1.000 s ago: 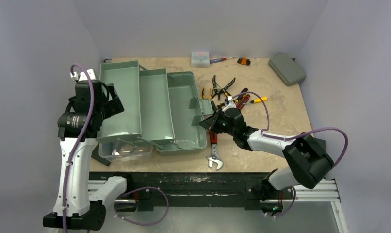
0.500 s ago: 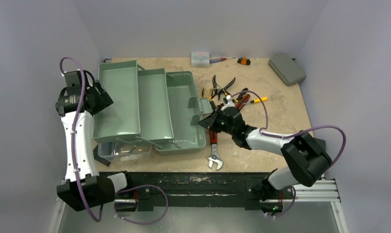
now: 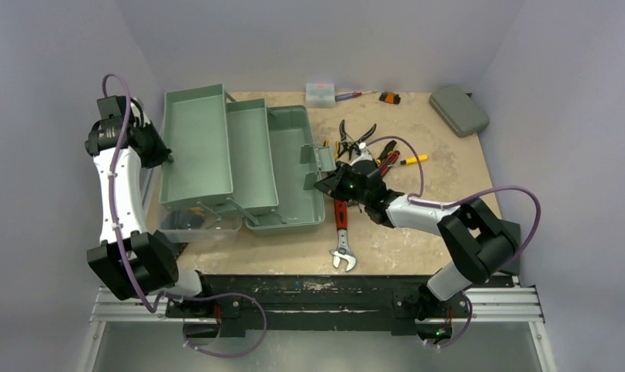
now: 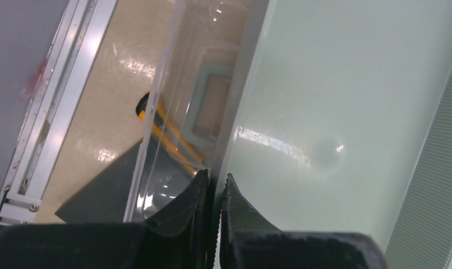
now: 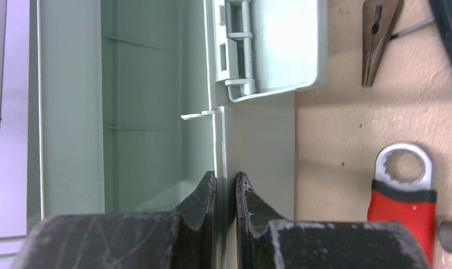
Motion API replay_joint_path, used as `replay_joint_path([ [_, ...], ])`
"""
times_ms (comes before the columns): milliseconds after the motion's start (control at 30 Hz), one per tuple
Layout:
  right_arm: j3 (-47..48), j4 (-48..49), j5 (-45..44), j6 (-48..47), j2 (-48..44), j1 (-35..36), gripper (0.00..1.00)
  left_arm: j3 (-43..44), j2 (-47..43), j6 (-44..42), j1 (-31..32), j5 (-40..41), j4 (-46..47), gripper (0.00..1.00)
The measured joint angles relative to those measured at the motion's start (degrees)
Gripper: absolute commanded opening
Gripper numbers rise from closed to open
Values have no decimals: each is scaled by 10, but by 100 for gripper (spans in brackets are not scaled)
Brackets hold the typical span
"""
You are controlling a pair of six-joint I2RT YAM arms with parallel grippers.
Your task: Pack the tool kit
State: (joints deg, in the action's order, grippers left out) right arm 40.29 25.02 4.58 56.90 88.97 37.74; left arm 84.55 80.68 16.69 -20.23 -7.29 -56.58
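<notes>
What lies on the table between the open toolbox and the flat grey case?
Loose pliers and other hand tools, shown in the top view, between toolbox and case.

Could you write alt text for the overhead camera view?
Two robot arms pinch opposite sides of an open grey-green plastic toolbox: the left end effector on its outer tray, the right end effector on its right wall. Dark pliers and a red-handled metal wrench lie beside it.

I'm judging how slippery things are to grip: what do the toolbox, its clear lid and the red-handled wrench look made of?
Toolbox: grey-green moulded plastic, satin finish, judging by the soft glare and thin moulded walls. Lid: clear plastic, glossy; things show through it. Wrench: bright bare metal ends; the red handle is probably a rubber or plastic coating.
</notes>
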Motion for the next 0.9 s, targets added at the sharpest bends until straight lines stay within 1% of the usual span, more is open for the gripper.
replay_joint_path([
  [233,42,-14,16,-13,33,-33,0,43,54,-4,1,-28,0,0],
  [267,47,-15,20,-16,37,-36,1,52,61,-4,2,-31,-1,1],
  [300,50,-16,21,-19,39,-38,7,62,70,-4,3,-32,-2,5],
  [333,52,-16,23,-22,42,-40,16,71,78,-4,5,-33,-4,9],
  [367,54,-16,24,-25,43,-41,24,86,89,-4,8,-34,-10,16],
  [467,55,-13,29,-26,40,-41,37,137,123,1,17,-38,-32,53],
  [500,56,-21,39,-32,20,-40,45,179,141,23,24,-56,-34,71],
  [533,56,-21,40,-32,18,-40,48,181,141,23,24,-56,-34,77],
  [600,64,-61,31,-53,-3,-40,54,185,133,32,27,-55,-32,90],
  [667,76,-103,19,-79,-32,-41,61,185,117,38,31,-49,-38,100],
  [767,98,-160,-6,-123,-82,-44,69,185,78,39,48,-19,-46,100],
  [867,115,-212,-35,-166,-125,-55,71,206,41,36,97,24,-67,100],
  [900,119,-228,-43,-182,-136,-60,71,220,32,35,124,42,-74,100],
])
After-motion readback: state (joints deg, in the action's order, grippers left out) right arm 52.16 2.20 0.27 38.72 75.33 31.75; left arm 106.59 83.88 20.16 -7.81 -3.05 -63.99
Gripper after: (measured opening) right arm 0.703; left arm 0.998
